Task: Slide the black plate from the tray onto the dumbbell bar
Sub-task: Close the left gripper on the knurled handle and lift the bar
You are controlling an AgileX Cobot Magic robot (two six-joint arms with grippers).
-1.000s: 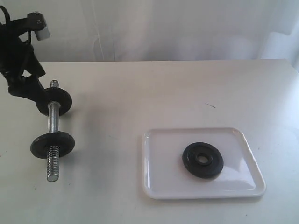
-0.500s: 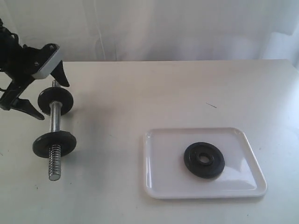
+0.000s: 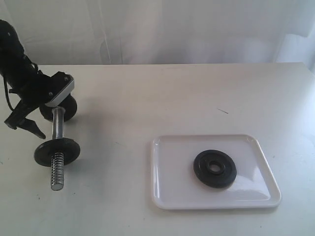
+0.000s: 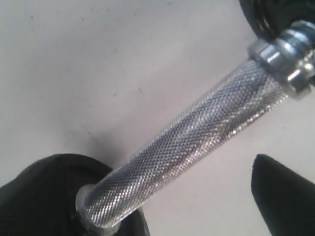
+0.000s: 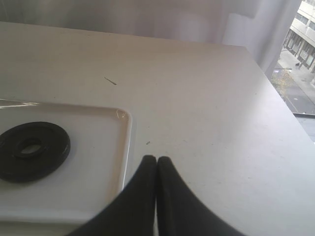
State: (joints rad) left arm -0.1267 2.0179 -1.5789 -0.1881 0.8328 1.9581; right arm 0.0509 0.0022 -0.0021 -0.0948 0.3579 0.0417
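One black plate (image 3: 214, 168) flat in single white tray (image 3: 167, 199), tabletop (image 3: 147, 93) right. One dumbbell bar (image 3: 57, 129) lies left, two other black discs (image 3: 57, 152) on it. Left end effector (image 3: 48, 115) spread wide astride bar, gripping nothing. Right end effector (image 5: 156, 169) pinched closed, empty, beside tray corner.

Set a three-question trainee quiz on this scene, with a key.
1. True or false: the black plate lies flat inside the tray.
2. How many black discs are already threaded on the dumbbell bar? A) none B) two C) three
3. Fill the gap: the right claw, beside the tray's corner, has its jaws ____.

Key: 1 true; 2 B; 3 shut.
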